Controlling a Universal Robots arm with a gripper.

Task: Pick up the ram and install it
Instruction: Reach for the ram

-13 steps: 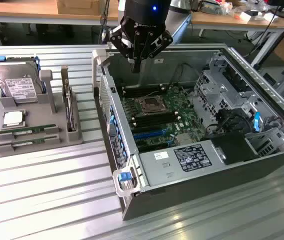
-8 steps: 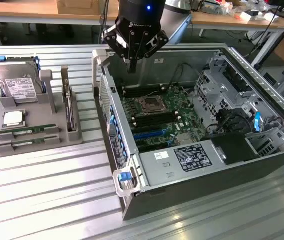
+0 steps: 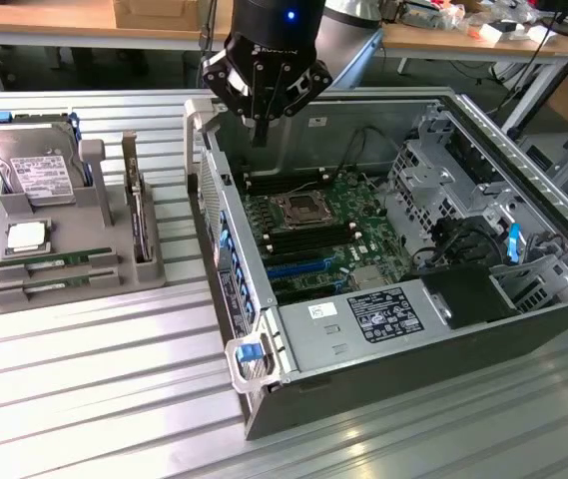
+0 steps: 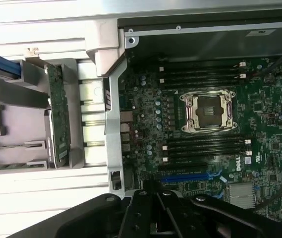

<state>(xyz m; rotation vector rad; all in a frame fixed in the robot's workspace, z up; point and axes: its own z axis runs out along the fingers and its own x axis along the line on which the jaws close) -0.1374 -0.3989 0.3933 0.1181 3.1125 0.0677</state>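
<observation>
The black robot gripper [image 3: 260, 132] hangs over the back edge of the open grey computer case [image 3: 413, 379], its fingers pressed together on nothing, above the green motherboard [image 3: 328, 235] and its silver processor socket [image 3: 298, 208]. The 2 long green ram sticks [image 3: 52, 260] lie side by side in slots at the near edge of the grey plastic tray [image 3: 74, 297], well apart from the gripper. The tray sits on the ribbed metal table [image 3: 94, 399], and a silver hard drive with a white label [image 3: 34, 165] stands at the tray's back edge.

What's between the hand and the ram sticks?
Between the hand and ram sticks, the exterior view shows the case's side wall and an upright card.
</observation>
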